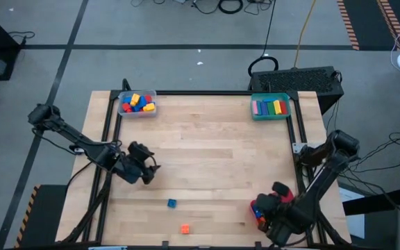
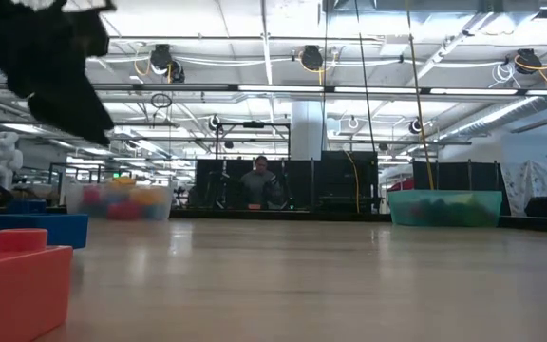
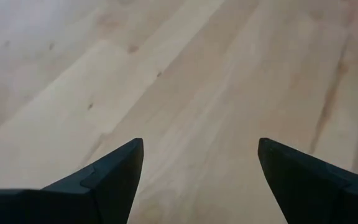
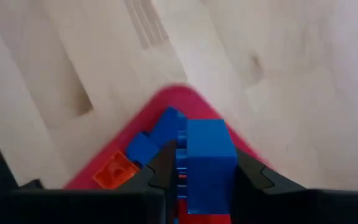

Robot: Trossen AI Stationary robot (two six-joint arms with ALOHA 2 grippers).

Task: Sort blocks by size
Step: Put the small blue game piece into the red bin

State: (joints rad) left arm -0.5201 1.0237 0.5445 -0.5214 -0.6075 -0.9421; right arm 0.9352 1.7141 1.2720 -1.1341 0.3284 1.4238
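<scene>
**Sorting nearly finished, two loose blocks left**

At the far left corner of the surface (image 1: 207, 160) stood the clear tray (image 1: 137, 104), holding a mixed heap of red, blue, yellow and orange blocks. Nearer the front, on the left side, the left gripper (image 1: 146, 169) hung over bare wood with its fingers (image 3: 114, 177) spread well apart and nothing between them; its wrist view showed only the planks below.

Toward the middle front lay the unsorted remainder: a small blue block (image 1: 171, 203) and, a little closer to the front edge, a small orange block (image 1: 185, 228). Both sat loose on the wood, apart from each other and from every tray. The low view showed the same two looming close to its lens.

At the far right corner sat the teal tray (image 1: 270, 107), with long bars in pink, blue, green, yellow and red laid side by side. At the front right, the right gripper (image 1: 264, 207) hovered over the red tray (image 4: 185, 102), its fingers clamped on a blue brick (image 4: 207, 162). Two more blue pieces and an orange one already lay in that tray.

By this showing, most of the sorting looked done: three trays held blocks. What seemed to remain was releasing the held blue brick into the red tray and collecting the two small strays from the middle front.
</scene>
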